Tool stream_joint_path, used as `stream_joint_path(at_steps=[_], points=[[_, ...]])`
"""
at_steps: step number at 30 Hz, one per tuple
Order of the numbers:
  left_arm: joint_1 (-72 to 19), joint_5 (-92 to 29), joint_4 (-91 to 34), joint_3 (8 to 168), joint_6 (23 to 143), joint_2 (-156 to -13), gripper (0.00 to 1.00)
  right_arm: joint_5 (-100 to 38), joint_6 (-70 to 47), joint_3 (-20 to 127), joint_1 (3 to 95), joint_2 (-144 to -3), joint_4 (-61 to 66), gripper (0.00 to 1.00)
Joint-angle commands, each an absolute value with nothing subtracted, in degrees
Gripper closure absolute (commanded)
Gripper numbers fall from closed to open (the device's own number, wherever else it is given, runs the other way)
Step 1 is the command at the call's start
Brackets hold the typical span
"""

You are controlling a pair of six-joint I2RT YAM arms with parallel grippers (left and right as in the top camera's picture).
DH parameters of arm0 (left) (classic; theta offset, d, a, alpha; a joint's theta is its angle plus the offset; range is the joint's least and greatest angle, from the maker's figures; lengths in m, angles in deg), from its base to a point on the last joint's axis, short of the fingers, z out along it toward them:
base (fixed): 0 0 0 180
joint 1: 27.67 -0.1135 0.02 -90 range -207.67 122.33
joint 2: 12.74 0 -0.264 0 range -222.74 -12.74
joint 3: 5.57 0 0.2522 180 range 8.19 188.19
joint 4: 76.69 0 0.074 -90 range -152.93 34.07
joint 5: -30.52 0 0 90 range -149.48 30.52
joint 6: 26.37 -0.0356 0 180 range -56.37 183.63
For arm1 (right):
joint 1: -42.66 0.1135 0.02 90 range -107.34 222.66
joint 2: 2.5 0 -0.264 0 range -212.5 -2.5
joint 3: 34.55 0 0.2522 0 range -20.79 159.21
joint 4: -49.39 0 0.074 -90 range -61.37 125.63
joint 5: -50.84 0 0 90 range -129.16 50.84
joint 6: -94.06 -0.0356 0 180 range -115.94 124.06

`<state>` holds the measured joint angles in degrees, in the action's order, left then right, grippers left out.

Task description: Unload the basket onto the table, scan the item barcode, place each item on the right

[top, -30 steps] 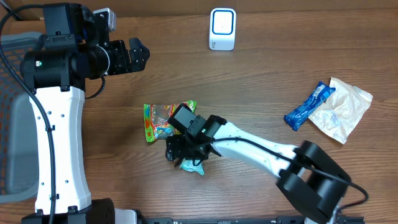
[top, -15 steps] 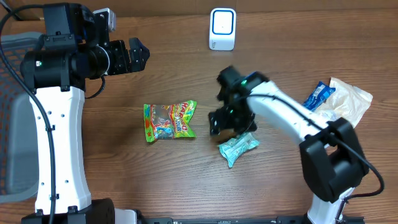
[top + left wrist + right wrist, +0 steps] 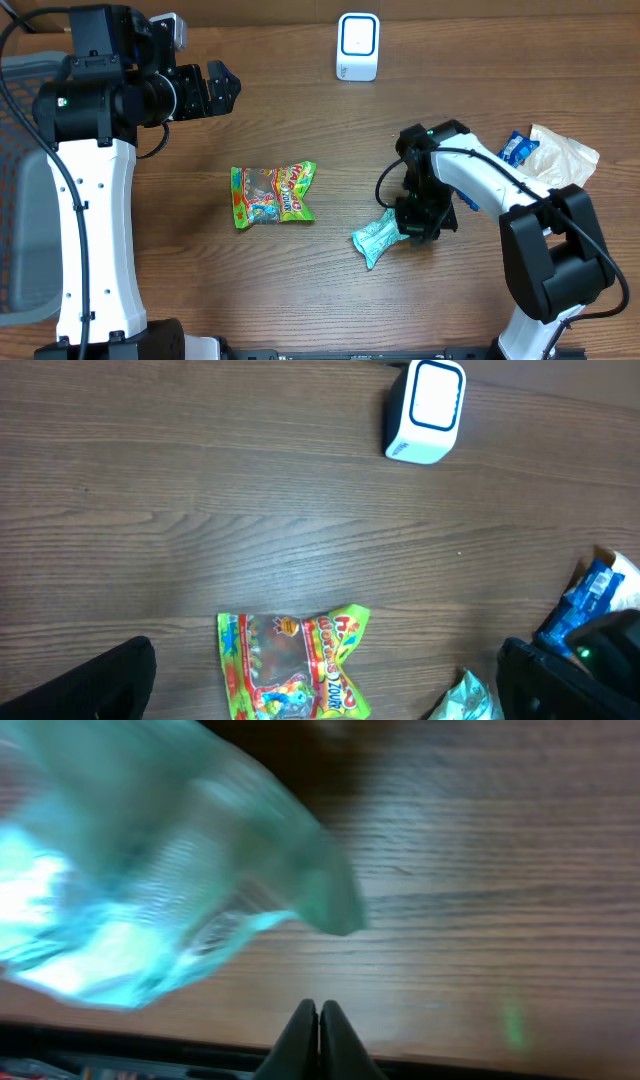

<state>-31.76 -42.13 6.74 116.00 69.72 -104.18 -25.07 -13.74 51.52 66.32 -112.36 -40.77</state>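
The white scanner [image 3: 357, 45] with a blue-rimmed face stands at the back of the table and also shows in the left wrist view [image 3: 428, 410]. A crumpled teal packet [image 3: 380, 238] lies on the wood. My right gripper [image 3: 418, 222] sits at its right end. In the right wrist view that gripper [image 3: 318, 1010] is shut with nothing between its fingers, and the teal packet [image 3: 150, 880] lies blurred ahead to the left. A green gummy packet [image 3: 272, 194] lies mid-table. My left gripper [image 3: 215, 90] hangs open high at the back left, holding nothing.
A blue packet [image 3: 515, 148] and a white pouch [image 3: 560, 175] lie at the right, the blue one partly behind the right arm. Two dark fingers [image 3: 110, 680] of the left gripper frame the gummy packet [image 3: 295, 670] in the left wrist view.
The right arm swept from beside the gummy packet to the right, bringing the teal packet along. It let the packet go and its jaws closed empty. The left arm has not moved.
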Motion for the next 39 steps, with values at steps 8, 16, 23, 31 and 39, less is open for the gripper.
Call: stream_joint_path(at_steps=[8, 16, 23, 31, 39], points=[[-31.39, -42.09, 6.76, 115.93, 70.51, -104.35, 0.0, -25.88, -14.92, 46.91, 66.8, -111.07, -17.86, 0.96], [-31.39, -42.09, 6.74, 115.93, 70.51, -104.35, 0.0, -25.51, -6.31, 60.22, 65.8, -111.03, -11.59, 0.85], [-31.39, -42.09, 6.74, 115.93, 70.48, -104.35, 0.0, -18.03, -15.12, 71.17, 65.36, -111.05, -40.99, 0.0], [-31.39, -42.09, 6.74, 115.93, 70.48, -104.35, 0.0, -16.17, -18.61, 54.21, 75.63, -111.05, -35.63, 0.09], [-31.39, -42.09, 6.74, 115.93, 70.51, -104.35, 0.01, -36.81, -32.76, 49.01, 81.49, -111.05, -33.71, 0.09]])
